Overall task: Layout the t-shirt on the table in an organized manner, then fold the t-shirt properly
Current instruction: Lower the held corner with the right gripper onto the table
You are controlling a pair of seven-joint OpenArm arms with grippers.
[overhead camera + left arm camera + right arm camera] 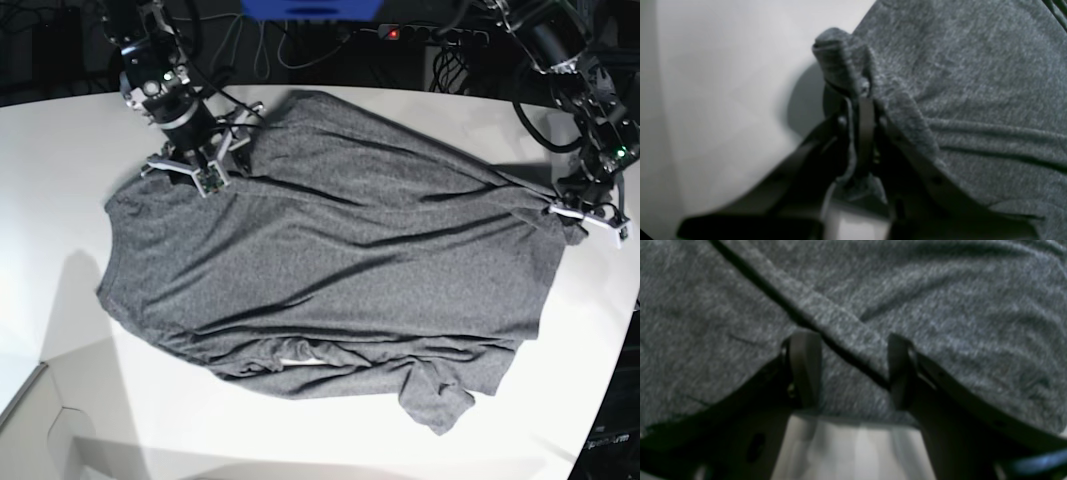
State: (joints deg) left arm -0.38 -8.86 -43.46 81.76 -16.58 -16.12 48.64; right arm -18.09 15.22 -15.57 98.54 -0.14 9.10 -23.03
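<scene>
The dark heather-grey t-shirt [330, 260] lies spread across the white table [60, 140], with wrinkles along its near edge and a sleeve [435, 395] bunched at the near right. My left gripper [860, 110] is shut on a pinched-up fold at the t-shirt's [973, 83] right edge, seen in the base view at the far right [563, 214]. My right gripper [853, 370] stands open above the t-shirt's [940, 306] far-left part, a diagonal fabric edge running between its fingers [805, 366]. In the base view the right gripper [208, 172] sits at the upper left.
Cables and a power strip [420, 35] run behind the table's far edge, beside a blue object [310, 8]. The table's curved edge [615, 380] falls away at the right. A pale flat panel [40, 420] lies at the near left corner.
</scene>
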